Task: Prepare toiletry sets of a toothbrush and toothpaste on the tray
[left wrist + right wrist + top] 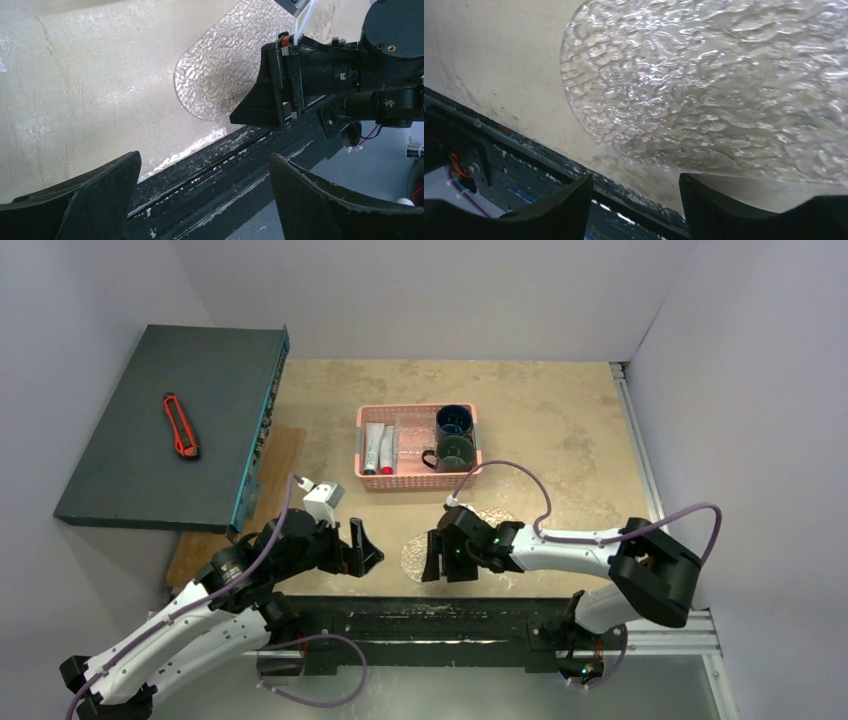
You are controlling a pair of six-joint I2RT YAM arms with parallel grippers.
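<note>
The right gripper (636, 212) has its two fingers apart with a moderate gap, and nothing is between them. It stands at the near left end of the tray (724, 90), a clear oval plate with a bumpy surface. The tray lies flat on the table (560, 410), close to its near edge. If the fingertips touch the tray or only hang above it, I cannot tell.

The left gripper (205, 205) is spread wide and holds nothing. It points toward the right gripper, near to it, well above the table top, just beyond the black rail (440, 618) that runs along the near edge of the table.

Farther back, well apart from the tray, stands the pink basket (410, 481). In its right part are the blue mug (454, 421) at the back and the dark green mug (455, 453) just in front of it. In its left part two grey tubes (372, 445) lie side by side, one dark cap and one red cap toward the near side. I cannot make out the toothbrushes.

At the far left is a dark flat box (130, 460), and a red cutter knife (180, 426) lies on top of it.
</note>
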